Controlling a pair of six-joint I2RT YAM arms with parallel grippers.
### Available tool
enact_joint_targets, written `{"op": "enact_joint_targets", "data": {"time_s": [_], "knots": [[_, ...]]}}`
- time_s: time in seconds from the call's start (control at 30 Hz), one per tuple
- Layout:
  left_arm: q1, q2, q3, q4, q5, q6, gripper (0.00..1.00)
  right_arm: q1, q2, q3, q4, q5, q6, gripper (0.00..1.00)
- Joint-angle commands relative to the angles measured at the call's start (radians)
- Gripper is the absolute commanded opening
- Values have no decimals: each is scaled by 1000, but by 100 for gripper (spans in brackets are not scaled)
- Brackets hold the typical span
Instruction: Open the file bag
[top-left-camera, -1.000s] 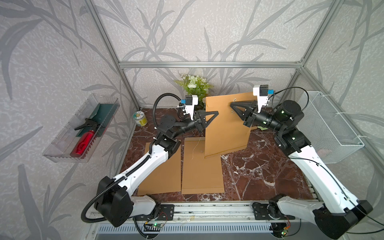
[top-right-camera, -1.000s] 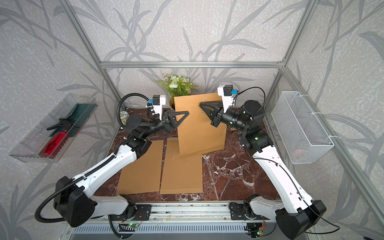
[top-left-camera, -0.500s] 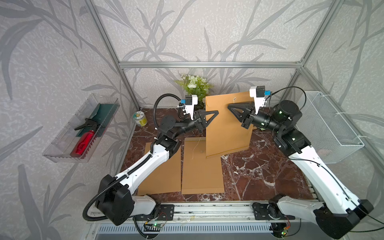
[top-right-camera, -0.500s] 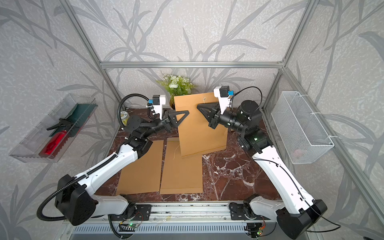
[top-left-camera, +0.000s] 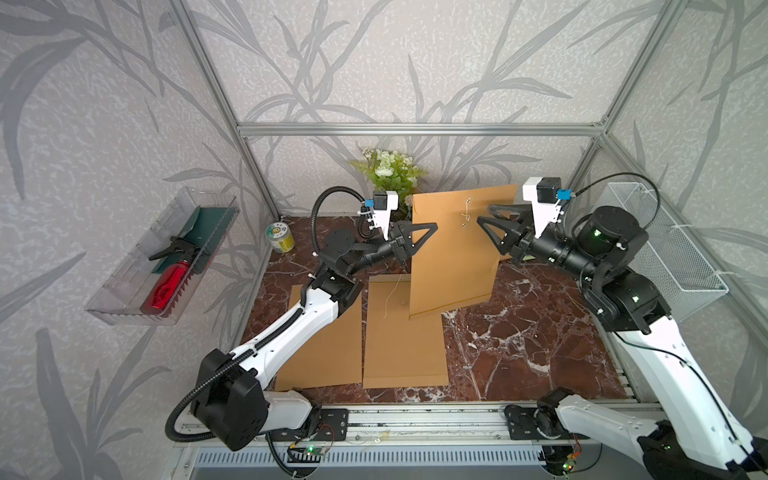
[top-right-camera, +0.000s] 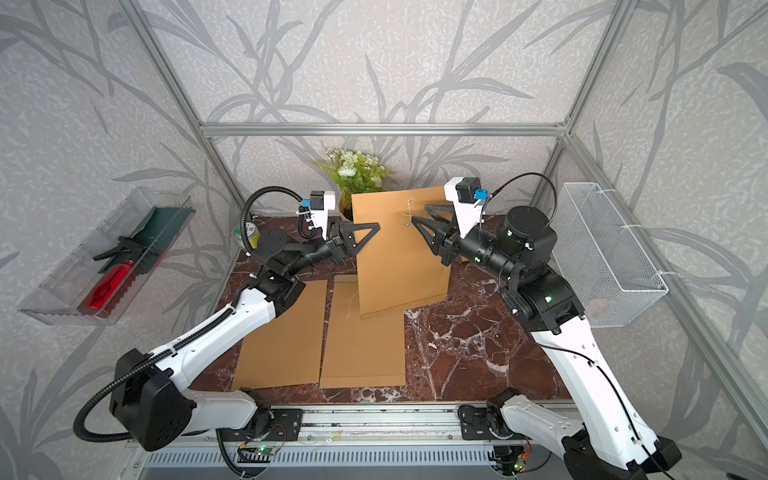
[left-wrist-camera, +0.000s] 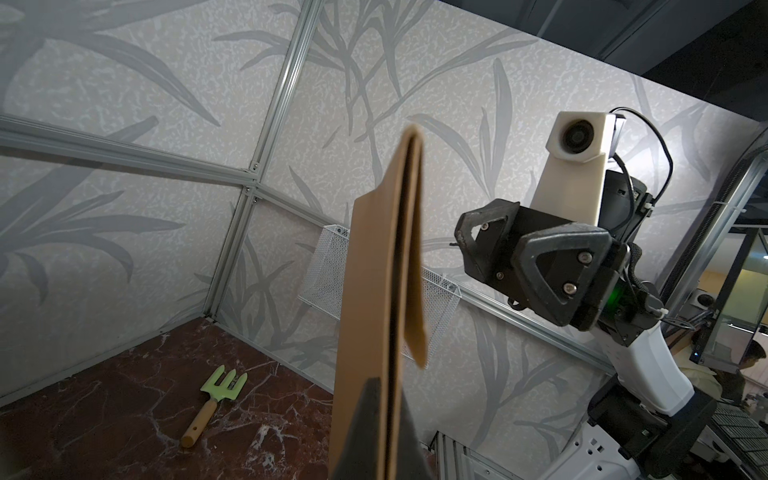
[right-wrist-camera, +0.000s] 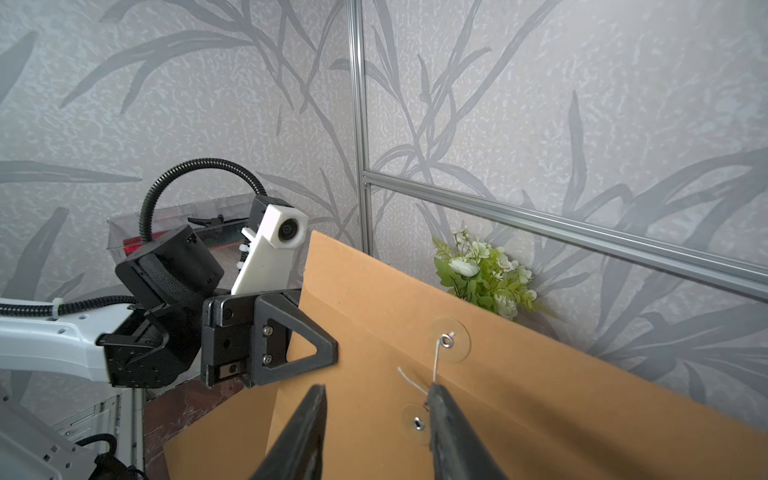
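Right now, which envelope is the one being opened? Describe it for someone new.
Start at the flowers against the back wall. Just in front stands the envelope, upright, its edge pinched by the left hand. The other envelopes lie flat on the table; only this one is raised, its string clasp facing the right hand.

3 file bags (top-left-camera: 453, 257) (top-left-camera: 405, 345) (top-left-camera: 336, 357), 1 can (top-left-camera: 279, 237), 1 plant (top-left-camera: 390, 172), 1 basket (top-left-camera: 665, 249).

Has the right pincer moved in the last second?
Yes: the right pincer has drawn back slightly from the upright file bag, toward the wire basket.
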Motion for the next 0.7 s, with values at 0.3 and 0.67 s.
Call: {"op": "enact_joint_targets", "data": {"time_s": [0.3, 0.67], "knots": [[4, 2, 91, -31, 53, -24, 0, 22, 54, 28, -100, 97, -148, 47], [3, 20, 103, 4, 89, -58, 0, 79, 105, 65, -98, 195, -188, 47]]}}
